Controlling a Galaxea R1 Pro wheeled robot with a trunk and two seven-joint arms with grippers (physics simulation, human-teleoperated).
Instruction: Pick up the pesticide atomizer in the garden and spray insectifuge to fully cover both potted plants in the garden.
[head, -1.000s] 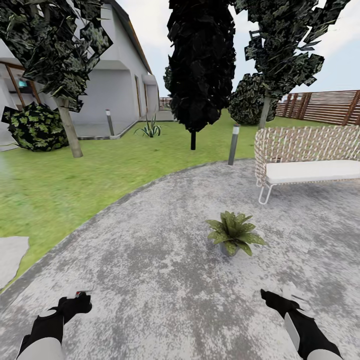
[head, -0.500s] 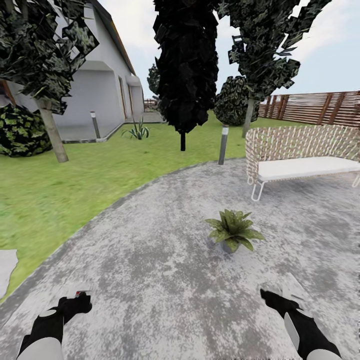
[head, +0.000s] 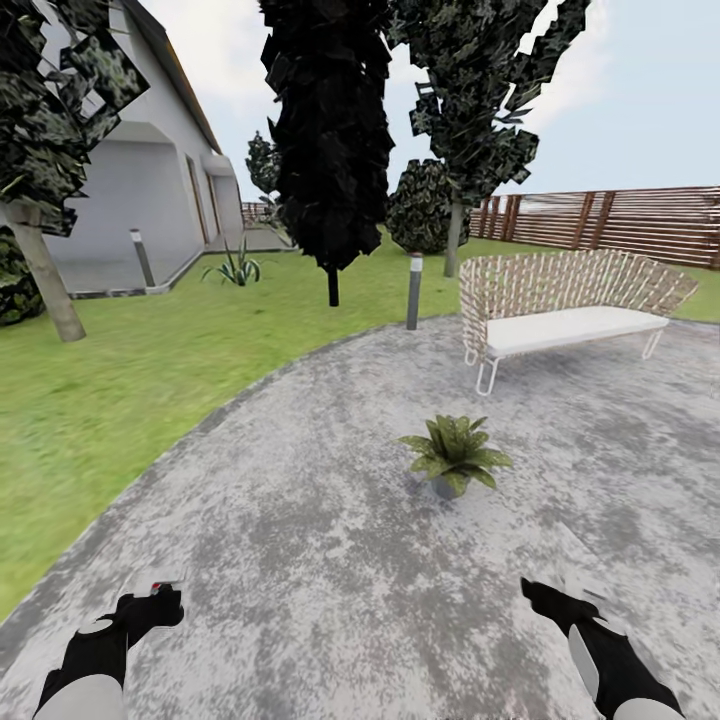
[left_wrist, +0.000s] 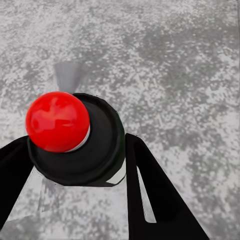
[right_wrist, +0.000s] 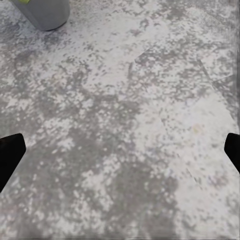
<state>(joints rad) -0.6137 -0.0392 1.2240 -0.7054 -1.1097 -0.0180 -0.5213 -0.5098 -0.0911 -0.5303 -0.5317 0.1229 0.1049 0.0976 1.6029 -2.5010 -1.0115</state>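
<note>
On the patio (head: 300, 560), potted plant (head: 453, 457) upright, leaves spreading outward

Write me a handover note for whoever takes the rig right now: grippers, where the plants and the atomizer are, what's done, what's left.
Left gripper: low over the paving; the black atomizer with a red ball sits between its fingers in the left wrist view; closed on it.
Right gripper: fingers wide apart, empty.
One potted plant stands on the patio ahead, slightly right, in front of the wicker bench; its grey pot shows in the right wrist view.
Done: atomizer picked up. Atomizer held in the left gripper.
Left: spray this plant, then locate the second one.
</note>
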